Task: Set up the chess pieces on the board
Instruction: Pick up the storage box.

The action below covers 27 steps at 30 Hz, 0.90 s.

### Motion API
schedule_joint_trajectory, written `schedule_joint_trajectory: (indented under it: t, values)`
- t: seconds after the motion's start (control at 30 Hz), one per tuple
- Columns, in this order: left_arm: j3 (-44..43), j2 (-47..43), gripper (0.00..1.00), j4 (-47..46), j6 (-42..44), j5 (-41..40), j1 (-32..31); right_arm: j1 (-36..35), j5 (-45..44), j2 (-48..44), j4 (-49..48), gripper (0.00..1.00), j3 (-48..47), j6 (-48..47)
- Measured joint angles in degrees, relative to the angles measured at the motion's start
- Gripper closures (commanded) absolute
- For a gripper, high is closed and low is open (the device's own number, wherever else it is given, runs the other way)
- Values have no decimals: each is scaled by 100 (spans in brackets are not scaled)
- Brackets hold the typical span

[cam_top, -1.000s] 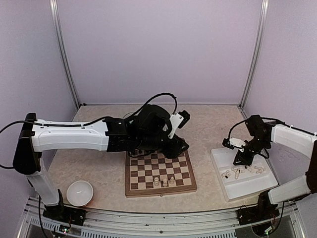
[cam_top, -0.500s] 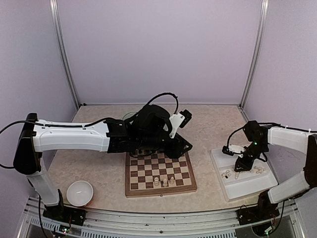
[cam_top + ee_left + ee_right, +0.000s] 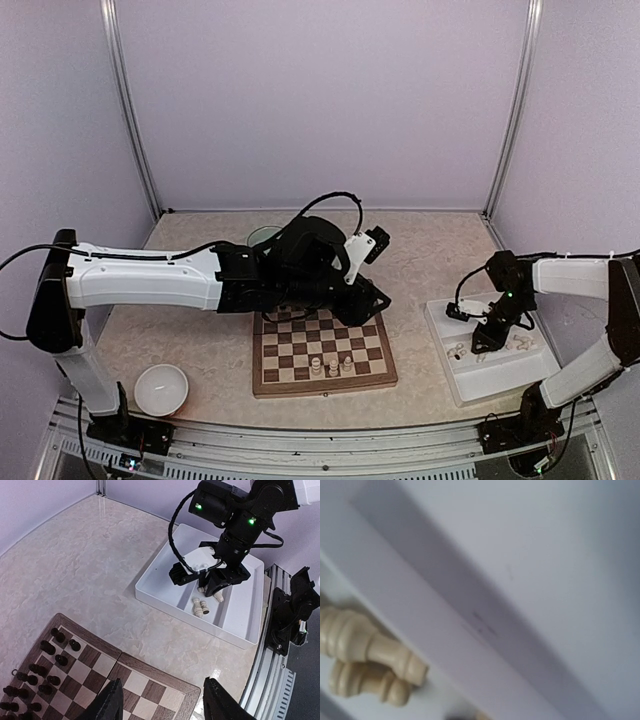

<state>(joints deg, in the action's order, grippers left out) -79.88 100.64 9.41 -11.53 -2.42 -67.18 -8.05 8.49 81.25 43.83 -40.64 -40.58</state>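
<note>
Cream chess pieces (image 3: 201, 606) lying mid-floor of the tray (image 3: 165, 587) look light, hard and slippery; pinch one at its neck. Right gripper (image 3: 216, 586) is among them, and I cannot tell how far it is open. Left gripper (image 3: 162, 682) gapes, empty.

I was driving this rig in a lab test cell, not a home or shop. Plain lavender panels (image 3: 320, 100) closed in the back and both sides, joined at the corners by bare aluminium posts (image 3: 130, 110). The table (image 3: 440, 250) had a marble-patterned top, and a metal rail (image 3: 300, 438) ran along its near edge, carrying the bases of two white-and-black robot arms, the left arm (image 3: 140, 275) and the right arm (image 3: 575, 275), with a black cable (image 3: 330, 197) looping loose. The board (image 3: 290, 365), a white tray (image 3: 505, 378) and a white bowl (image 3: 161, 389) sat there like test props.
</note>
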Motion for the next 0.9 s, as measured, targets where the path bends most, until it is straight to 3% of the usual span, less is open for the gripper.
schedule_joint_trajectory:
  t: [0.2,0.43,0.67,0.9]
  values:
    - [68,0,45,-4,-28,-7,-33,-2,-33,-44,-48,64,55,50]
    - [109,0,45,-46,-46,-17,-44,0,-205,-205,-116,84,157,90]
    - [109,0,45,-170,-46,-20,-44,0,-7,-553,70,90,72,96]
    - [109,26,45,-330,-109,-9,-48,0,627,-1246,131,91,-101,55]
